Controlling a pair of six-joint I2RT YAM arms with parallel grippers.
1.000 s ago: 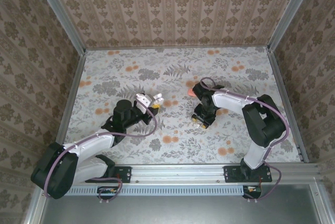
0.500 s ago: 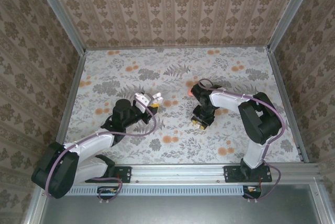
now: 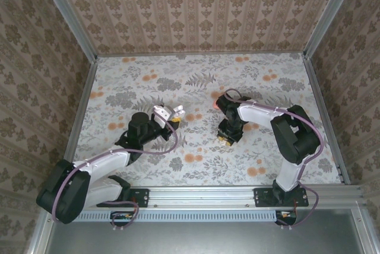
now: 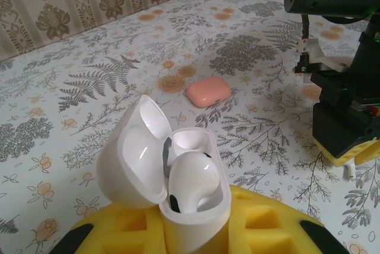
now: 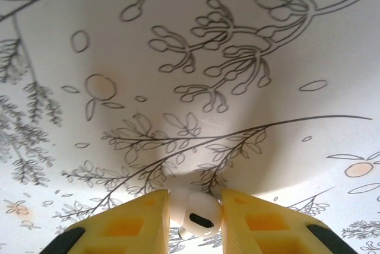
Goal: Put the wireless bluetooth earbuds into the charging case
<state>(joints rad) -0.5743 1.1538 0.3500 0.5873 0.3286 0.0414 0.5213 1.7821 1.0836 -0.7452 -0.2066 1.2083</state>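
Nearest us, the right gripper (image 5: 193, 199) points down at the floral-printed tabletop (image 3: 261, 147). Its yellow padded fingers (image 5: 127, 227) are drawn in narrow and pinch a tiny white plastic earbud (image 5: 196, 213) between their tips, low over the cloth; we cannot tell whether the bud touches the surface. A little farther out and to the left, the left gripper (image 4: 193, 221) is clamped tight on the small glossy white charging case (image 4: 199, 230). It grips the lower body between yellow pads, with the hinged lid (image 4: 133, 153) thrown open and leaning left. A second white earbud (image 4: 193, 177) sits inside the case, in the nearer well. The two grippers stand well apart, with bare patterned cloth between them. Beyond them an orange-pink rounded lump (image 4: 208, 91) lies flat on the table close to the right arm's wrist, touching neither gripper nor the case. At the far edge, brown patterned wall panels (image 3: 196, 5) close off the enclosure.
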